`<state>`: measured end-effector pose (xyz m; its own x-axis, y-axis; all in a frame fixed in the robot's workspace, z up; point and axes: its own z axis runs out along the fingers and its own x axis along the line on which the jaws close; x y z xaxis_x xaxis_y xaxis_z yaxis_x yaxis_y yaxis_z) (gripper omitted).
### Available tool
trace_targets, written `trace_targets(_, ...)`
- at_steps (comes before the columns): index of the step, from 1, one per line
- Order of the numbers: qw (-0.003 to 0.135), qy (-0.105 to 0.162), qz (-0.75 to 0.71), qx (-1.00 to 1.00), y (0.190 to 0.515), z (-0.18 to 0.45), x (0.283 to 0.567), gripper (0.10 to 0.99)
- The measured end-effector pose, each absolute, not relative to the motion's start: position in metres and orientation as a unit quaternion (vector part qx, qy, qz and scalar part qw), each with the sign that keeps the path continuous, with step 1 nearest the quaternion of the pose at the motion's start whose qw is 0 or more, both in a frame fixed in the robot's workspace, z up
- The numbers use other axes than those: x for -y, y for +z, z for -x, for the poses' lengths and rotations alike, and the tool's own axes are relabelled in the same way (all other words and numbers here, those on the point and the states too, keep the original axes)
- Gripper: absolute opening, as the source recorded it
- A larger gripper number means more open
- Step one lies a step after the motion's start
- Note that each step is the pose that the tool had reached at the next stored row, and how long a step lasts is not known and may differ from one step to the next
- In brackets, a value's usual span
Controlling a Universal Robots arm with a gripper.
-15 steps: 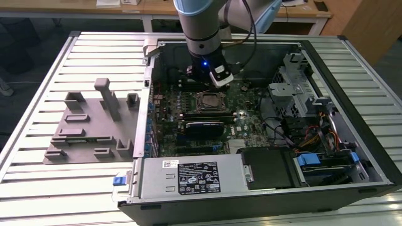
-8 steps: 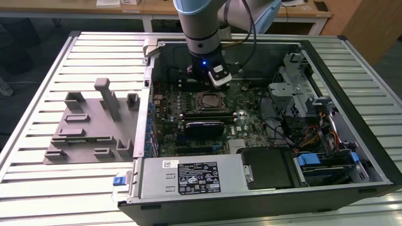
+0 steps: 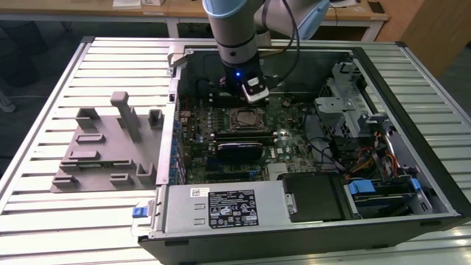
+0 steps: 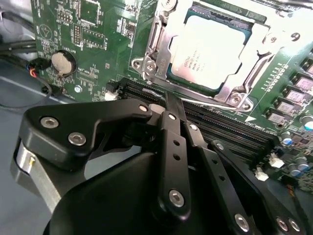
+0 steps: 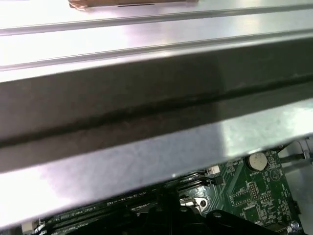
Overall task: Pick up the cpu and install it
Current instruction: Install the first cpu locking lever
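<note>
The cpu [image 4: 210, 51], a small square chip with a pale silver top, lies flat in its socket on the green motherboard [image 4: 98, 29], framed by the metal retention bracket [image 4: 146, 63]. In the exterior view the cpu [image 3: 244, 118] sits mid-board inside the open computer case. My gripper [image 3: 254, 96] hangs just behind the socket, toward the far wall of the case. In the second wrist view my black gripper [image 4: 172, 105] is shut with nothing in it, its tip over the memory slots [image 4: 220, 127] beside the socket and apart from the cpu.
A grey plastic holder block [image 3: 110, 149] lies on the slatted table at the exterior view's left. The power supply [image 3: 220, 207] and a black module [image 3: 312, 196] fill the near side of the case. A drive cage with cables [image 3: 353, 121] stands at the right. The case wall [image 5: 156, 112] runs close by.
</note>
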<state>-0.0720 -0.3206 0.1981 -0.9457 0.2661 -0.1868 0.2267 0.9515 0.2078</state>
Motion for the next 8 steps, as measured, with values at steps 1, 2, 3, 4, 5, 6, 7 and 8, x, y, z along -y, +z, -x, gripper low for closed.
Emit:
trace_targets(1,0.107,0.092,-0.129,-0.982,0.1977,0.0721,0.3202,0.106)
trace_targets(2,0.108,0.092,-0.132,-0.981,0.1974,0.0722,0.3198,0.106)
trace_targets(3,0.108,0.091,-0.135,-0.981,0.1971,0.0723,0.3193,0.106)
trace_targets(4,0.108,0.091,-0.138,-0.980,0.1968,0.0723,0.3189,0.106)
trace_targets(5,0.108,0.091,-0.141,-0.980,0.1966,0.0724,0.3184,0.106)
trace_targets(6,0.109,0.090,-0.144,-0.979,0.1963,0.0724,0.3180,0.106)
trace_targets(7,0.109,0.090,-0.147,-0.979,0.1960,0.0725,0.3176,0.106)
trace_targets(8,0.109,0.090,-0.150,-0.979,0.1958,0.0726,0.3171,0.106)
